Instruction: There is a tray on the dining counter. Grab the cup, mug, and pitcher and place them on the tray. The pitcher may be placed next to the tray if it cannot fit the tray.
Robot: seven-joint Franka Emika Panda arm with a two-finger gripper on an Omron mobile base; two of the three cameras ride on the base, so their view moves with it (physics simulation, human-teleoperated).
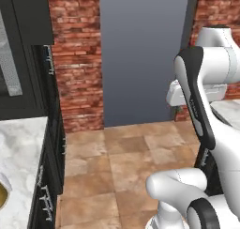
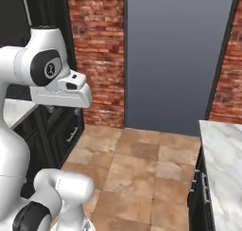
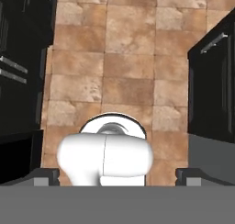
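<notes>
Two dark tips of my pincer (image 3: 117, 177) stand wide apart at the hand view's bottom corners, gripping nothing, over square brown floor tiles (image 3: 124, 58). Cut off at the left base view's lower-left edge, a rounded amber rim, perhaps the pitcher (image 1: 2, 195), sits on a marble counter (image 1: 21, 153).

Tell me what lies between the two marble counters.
Bare brown floor tiles lie between the left marble counter and the right marble counter; both base views show it.
</notes>
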